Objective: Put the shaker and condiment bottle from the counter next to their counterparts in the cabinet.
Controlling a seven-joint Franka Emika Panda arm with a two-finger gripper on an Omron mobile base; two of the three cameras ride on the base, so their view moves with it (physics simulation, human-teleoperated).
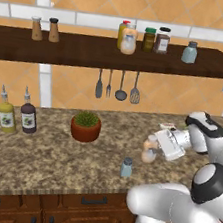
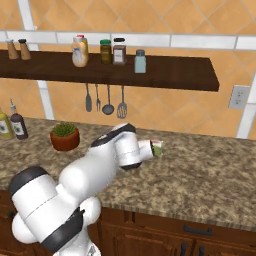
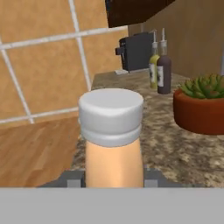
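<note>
The gripper (image 1: 154,149) is clamped on the condiment bottle (image 3: 113,144), its fingertips (image 3: 72,178) flanking the peach body below the white cap; in the left base view the bottle (image 1: 150,149) sits at the hand just over the granite counter (image 1: 50,160). The step looks like carrying it up to the shelf, so the robot should keep the bottle upright, lift clear of the counter and come in above the board edge. The shaker (image 1: 127,168) stands near the counter's front edge, just beside the arm, and should not get swept. Farther left sit a potted plant (image 1: 85,126) and two spouted bottles (image 1: 18,114). On the cabinet (image 1: 91,54) the wider peach bottle (image 1: 128,40) and look-alike shaker (image 1: 189,52) flank two dark-lidded jars (image 1: 155,40); contents cannot be made out. Two brown shakers (image 1: 45,29) stand far left.
</note>
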